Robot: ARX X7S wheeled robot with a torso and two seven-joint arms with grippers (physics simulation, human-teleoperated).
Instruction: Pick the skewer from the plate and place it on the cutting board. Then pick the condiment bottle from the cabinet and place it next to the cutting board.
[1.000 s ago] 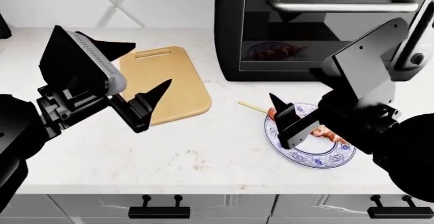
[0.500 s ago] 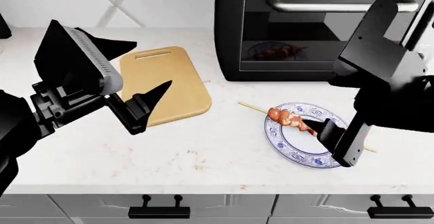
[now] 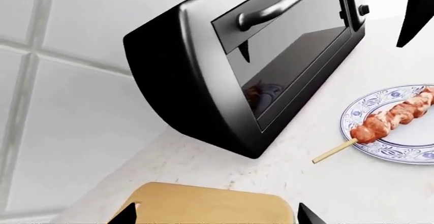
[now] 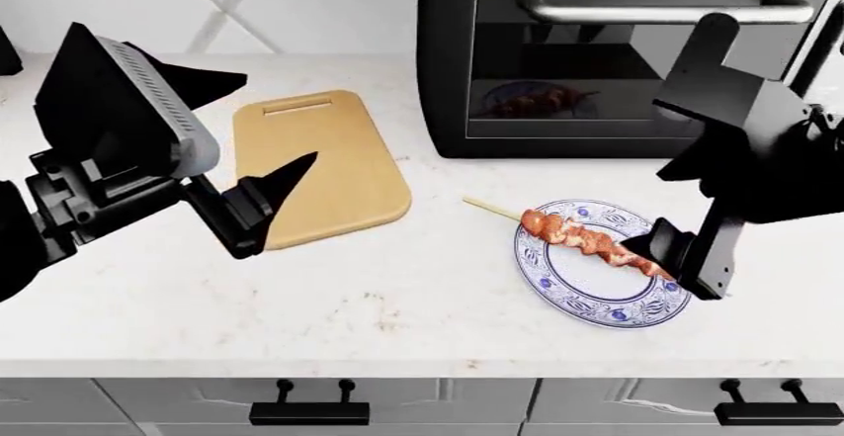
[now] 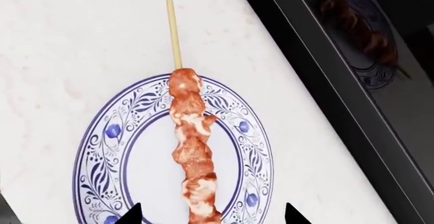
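Head view is showing the first step: the right gripper (image 4: 679, 258) is hanging over the plate (image 4: 580, 298) with its fingers spread, holding nothing. The skewer (image 4: 587, 238) is lying across the plate near the counter's (image 4: 395, 298) right front edge. The left gripper (image 4: 244, 144), also spread, is waiting above the cutting board (image 4: 330, 169). Next, I think, the right gripper must lower and close around the meat.

Skewer (image 4: 583, 237) across the plate (image 4: 576, 293), right of the cutting board (image 4: 320, 166), toaster oven (image 4: 620, 55) behind.
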